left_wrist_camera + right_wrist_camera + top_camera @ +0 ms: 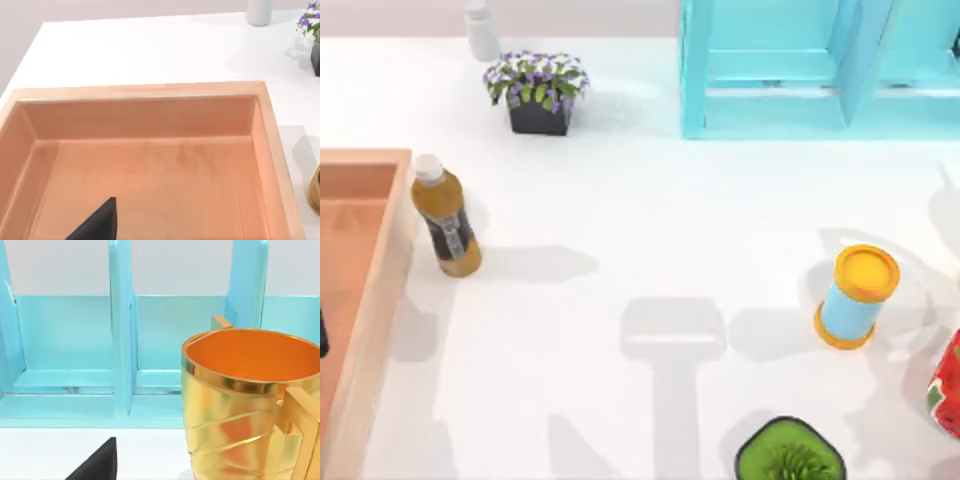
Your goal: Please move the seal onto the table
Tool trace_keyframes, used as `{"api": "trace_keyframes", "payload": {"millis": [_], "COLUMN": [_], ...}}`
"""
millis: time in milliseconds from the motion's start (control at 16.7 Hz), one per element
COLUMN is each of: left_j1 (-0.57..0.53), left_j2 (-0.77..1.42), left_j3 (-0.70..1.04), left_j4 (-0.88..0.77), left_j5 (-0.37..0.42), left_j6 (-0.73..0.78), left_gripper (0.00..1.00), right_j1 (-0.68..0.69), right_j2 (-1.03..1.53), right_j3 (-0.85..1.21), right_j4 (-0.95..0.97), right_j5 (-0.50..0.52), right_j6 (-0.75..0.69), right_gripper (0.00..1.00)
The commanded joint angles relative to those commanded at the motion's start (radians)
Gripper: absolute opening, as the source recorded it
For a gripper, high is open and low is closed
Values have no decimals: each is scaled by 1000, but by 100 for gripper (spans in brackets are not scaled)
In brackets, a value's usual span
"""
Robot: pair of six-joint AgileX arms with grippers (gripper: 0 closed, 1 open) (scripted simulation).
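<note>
"Two grippers, then. Where was each?"

"The left gripper hung over the wooden tray, seen as a black wedge above the tray's floor. The right gripper, a like black wedge, faced the light-blue shelf, with a gold mug near it on the table."

"Were they clenched, released, or holding something?"

"I could not tell for either one."

"And the seal, where did it lie relative to them?"

"I could not place it. From above, a dark sliver sat at the picture's left edge, inside the tray. Whether that was the seal I could not tell, so I could give neither its look nor its relation to the left gripper."

"What did the left wrist view add?"

"The tray's floor, walls and far rim, with white tabletop beyond. At one edge a purple-flowered plant peeked in, and a white container stood near it."

"And the top view?"

"The wider layout. An amber bottle with a white cap stood just beside the tray's right rim. The flower pot stood at the back, left of the shelf. A blue can with a yellow lid stood toward the right. A red strawberry-patterned object sat at the right edge, and a green plant at the front."

"And the right wrist view?"

"The shelf's compartments head-on, and the mug's orange inside."
</note>
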Motion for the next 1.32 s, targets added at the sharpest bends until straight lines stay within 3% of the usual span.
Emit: {"api": "trace_keyframes", "payload": {"millis": [780,1020,1320], "left_j1": [228,253,256], "left_j2": [1073,1218,1232], "left_j3": [871,993,1006], "left_j4": [-848,-970,-983], "left_j5": [-14,-11,-11], "left_j6": [218,254,258], "left_gripper": [100,100,100], "right_j1": [0,0,0], "right_j2": [0,0,0], "right_j3": [0,0,0], "right_j4": [0,0,0], "right_j5": [0,0,0], "right_j6": [0,0,0], "right_gripper": [100,100,100]}}
